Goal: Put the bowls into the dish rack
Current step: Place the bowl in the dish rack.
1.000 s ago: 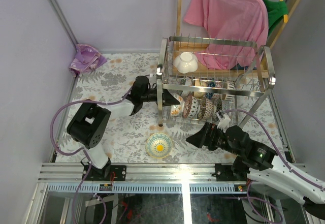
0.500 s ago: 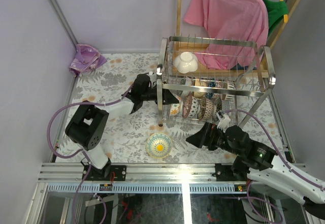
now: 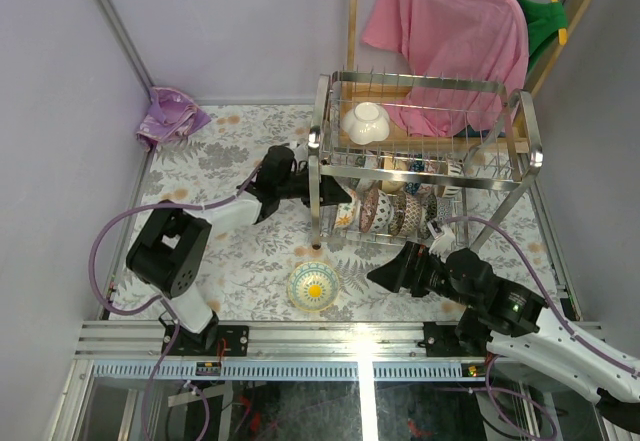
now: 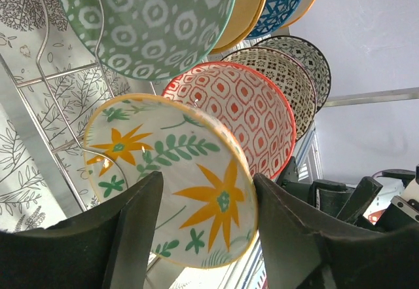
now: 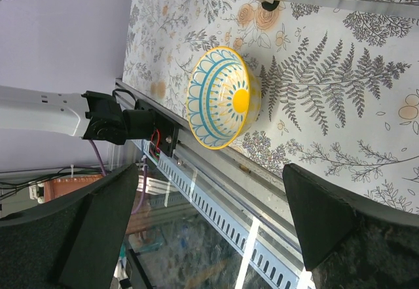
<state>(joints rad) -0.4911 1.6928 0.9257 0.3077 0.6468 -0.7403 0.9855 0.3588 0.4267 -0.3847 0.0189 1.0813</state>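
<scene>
Status, top view: row of bowls (image 3: 395, 209) stands on edge in the lower tier of the dish rack (image 3: 418, 82). A white bowl (image 3: 366, 122) lies upside down on the upper tier.
Remaining, top view: one yellow-and-blue bowl (image 3: 314, 285) sits on the table (image 3: 230, 251), just in front of the rack and not loaded.
Left gripper, top view: left gripper (image 3: 335, 199) is at the rack's left end, level with the lower tier, at the first bowl of the row. A corner post partly masks the jaws from here.
Right gripper, top view: right gripper (image 3: 378, 271) is low over the table, just right of the loose bowl and apart from it.
Placement, left wrist: flower-print bowl (image 4: 173, 177) stands on the rack wires in front of a red-patterned bowl (image 4: 242, 112). A green-patterned bowl (image 4: 147, 20) is at the frame top; its tier I cannot tell.
Jaws, left wrist: roughly half open, one finger each side of the flower-print bowl. The gap is much wider than the rim, so probably no grip, and the bowl's lower edge shows between the fingers.
Left wrist only: shows patterns and seating on the wires, not the loose bowl.
Jaws, right wrist: fully spread, nothing between them.
Right wrist only: the loose bowl is upright and empty inside, ahead of the fingers. The rack's load is out of frame.
Estimate: all loaded but this one bowl.
</scene>
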